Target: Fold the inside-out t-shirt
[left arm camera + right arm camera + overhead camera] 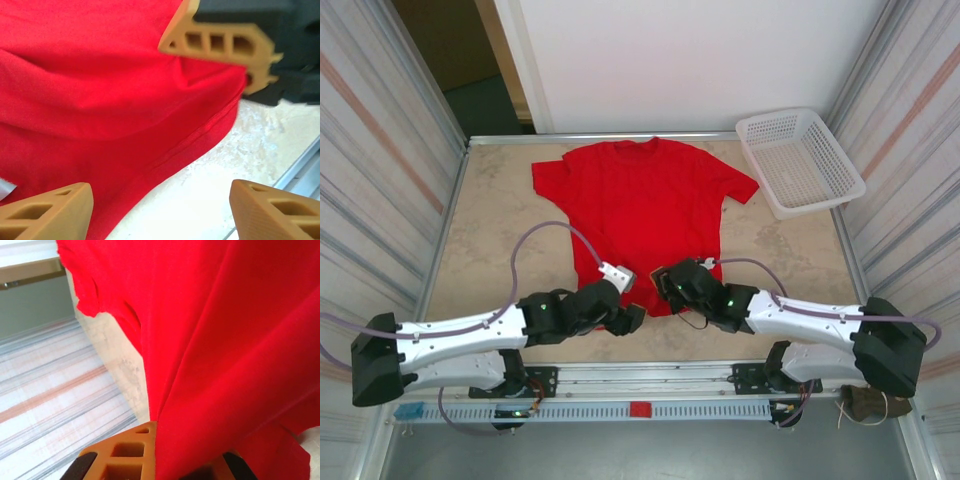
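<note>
The inside-out t-shirt [645, 205] lies spread in the middle of the tabletop [490, 240], collar toward the far edge and hem nearest the arms. The side facing up is plain bright red, with both sleeves out and a stitched seam along the hem. It looks light, thin and limp, so it should drape and wrinkle rather than keep a shape. The hem corners seem the best places to pinch. The right end effector [665, 282] is closed on a lifted fold of hem. The left end effector [632, 318] stands wide apart over the hem edge, gripping nothing.
</note>
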